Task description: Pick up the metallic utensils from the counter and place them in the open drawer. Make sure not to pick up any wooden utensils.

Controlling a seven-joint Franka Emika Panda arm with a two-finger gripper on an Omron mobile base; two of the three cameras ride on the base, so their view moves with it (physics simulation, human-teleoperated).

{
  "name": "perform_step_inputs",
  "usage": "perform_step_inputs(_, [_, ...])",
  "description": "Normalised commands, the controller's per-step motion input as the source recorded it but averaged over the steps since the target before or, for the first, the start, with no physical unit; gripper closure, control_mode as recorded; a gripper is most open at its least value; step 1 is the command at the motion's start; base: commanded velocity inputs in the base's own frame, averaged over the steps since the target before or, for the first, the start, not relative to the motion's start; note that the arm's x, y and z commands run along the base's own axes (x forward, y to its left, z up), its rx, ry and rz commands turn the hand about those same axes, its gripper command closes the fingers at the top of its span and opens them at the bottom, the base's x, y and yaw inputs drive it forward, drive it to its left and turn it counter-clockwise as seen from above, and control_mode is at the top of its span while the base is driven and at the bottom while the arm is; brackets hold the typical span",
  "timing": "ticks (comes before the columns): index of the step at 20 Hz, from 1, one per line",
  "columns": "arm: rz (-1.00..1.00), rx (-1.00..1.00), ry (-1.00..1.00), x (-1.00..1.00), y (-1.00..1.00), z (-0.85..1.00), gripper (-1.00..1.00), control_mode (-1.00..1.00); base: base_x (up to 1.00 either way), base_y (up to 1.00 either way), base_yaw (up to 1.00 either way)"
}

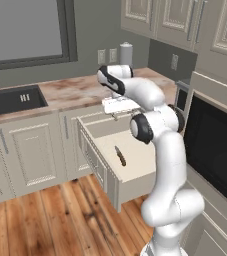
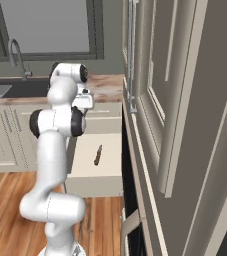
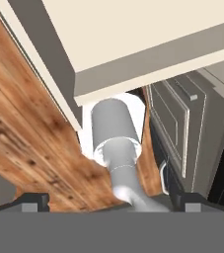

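Soft, even rendered light; faint shadows, slight blur.

I see a dark sink (image 1: 12, 100) set into the marbled side countertop (image 1: 70, 90), a curved faucet (image 2: 16, 57) behind it, and a big window (image 1: 25, 30) above. A white canister (image 1: 126, 52) stands upright at the back wall near two wall outlets (image 1: 106, 56), with cream upper cabinets (image 1: 160, 17) overhead. Right side has a black oven door (image 1: 217, 145); wood plank floor (image 1: 50, 220) runs below cream base cabinet doors (image 1: 32, 152).
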Motion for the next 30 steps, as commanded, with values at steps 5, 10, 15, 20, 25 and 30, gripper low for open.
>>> perform_step_inputs(5, [-0.04,0.0,-0.19,-1.0,0.0,0.04,-1.0,-1.0,0.0,0.0,0.0])
perform_step_inputs(10, [-0.05,0.0,-0.19,-1.0,-0.02,0.46,-1.0,-1.0,0.0,0.0,0.0])
perform_step_inputs(15, [-0.06,0.0,-0.1,-1.0,-0.04,0.63,-1.0,-1.0,0.0,0.0,0.0])
perform_step_inputs(20, [-0.07,0.0,-0.01,-0.76,-0.09,0.51,-1.0,-1.0,0.0,0.0,0.0])
perform_step_inputs(25, [-0.08,0.0,-0.01,-0.63,-0.14,0.18,-1.0,-1.0,0.0,0.0,0.0])
perform_step_inputs(30, [-0.07,0.0,-0.12,-0.38,-0.03,0.09,-1.0,-1.0,0.0,0.0,0.0])
